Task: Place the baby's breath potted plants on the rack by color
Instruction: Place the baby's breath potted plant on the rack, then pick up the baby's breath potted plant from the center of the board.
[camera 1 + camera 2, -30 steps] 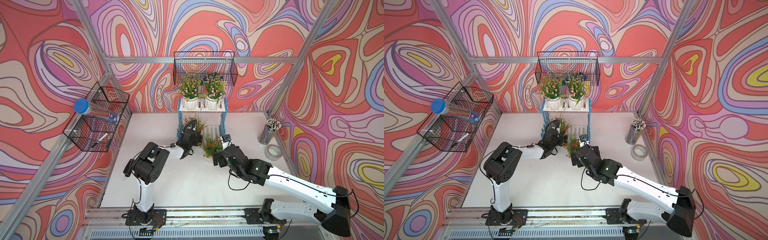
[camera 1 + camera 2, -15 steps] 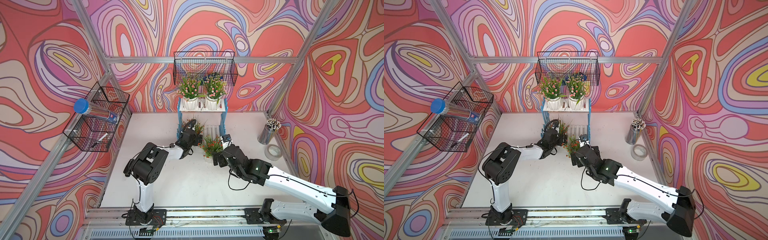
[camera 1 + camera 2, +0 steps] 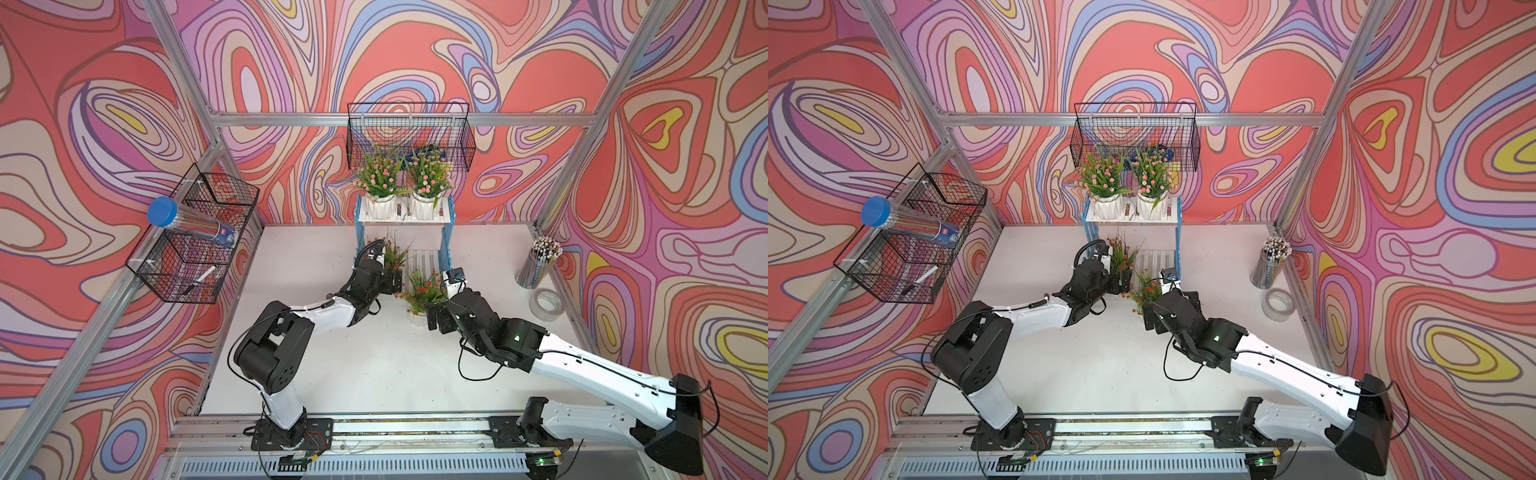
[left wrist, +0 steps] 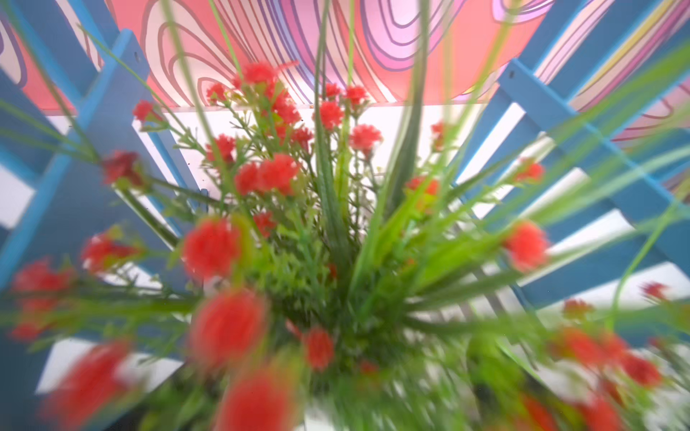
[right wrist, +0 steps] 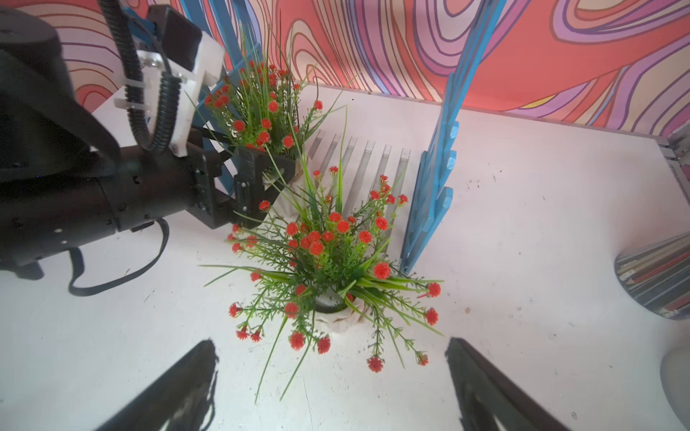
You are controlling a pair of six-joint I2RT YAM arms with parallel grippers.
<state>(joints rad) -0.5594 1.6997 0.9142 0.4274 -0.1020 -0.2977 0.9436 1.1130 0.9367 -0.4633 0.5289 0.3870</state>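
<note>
Pink plants [image 3: 380, 178] hold the rack [image 3: 451, 232] top, so reds go below: left gripper [image 5: 261, 179] jaws are open around one red plant [image 5: 257, 108] at the lower shelf [image 5: 369, 164]; right gripper [image 5: 330, 345] jaws spread, facing the second red plant [image 5: 328, 253] on the table [image 5: 522, 224].

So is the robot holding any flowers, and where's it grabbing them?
Left claw is open at one red plant, not holding it; right claw is open, holding nothing.
</note>
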